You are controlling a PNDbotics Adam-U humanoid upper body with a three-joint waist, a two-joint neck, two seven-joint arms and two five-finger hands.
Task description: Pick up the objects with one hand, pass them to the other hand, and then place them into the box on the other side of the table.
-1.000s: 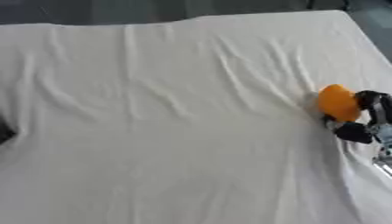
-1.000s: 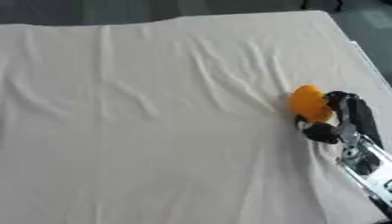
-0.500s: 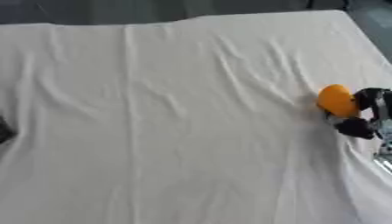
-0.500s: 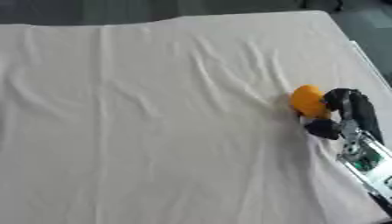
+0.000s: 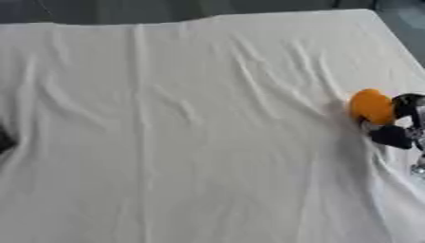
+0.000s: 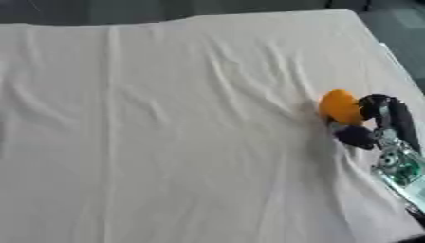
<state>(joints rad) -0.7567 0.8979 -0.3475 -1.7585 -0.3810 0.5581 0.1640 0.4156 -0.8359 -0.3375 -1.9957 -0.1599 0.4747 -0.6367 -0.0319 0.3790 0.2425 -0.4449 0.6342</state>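
An orange rounded object point(image 6: 340, 107) lies on the white cloth near the table's right edge. My right hand point(image 6: 388, 114) comes in from the right and wraps it: dark fingers point(image 5: 408, 104) curl over its right side and the thumb point(image 6: 356, 136) sits just below it. The silver forearm point(image 6: 400, 166) runs off toward the lower right. At the left edge of the left eye view a small dark shape point(image 5: 4, 140) shows, apparently part of my left hand; too little shows to read its fingers. No box is in view.
The white cloth point(image 5: 191, 133) covers the whole table, with wrinkles running from the far edge toward the orange object. The table's right edge point(image 6: 390, 57) lies close to the hand, and dark floor shows beyond the far edge.
The right hand's thumb has drawn slightly closer in under the orange object. The object itself has shifted slightly up and to the right with the hand.
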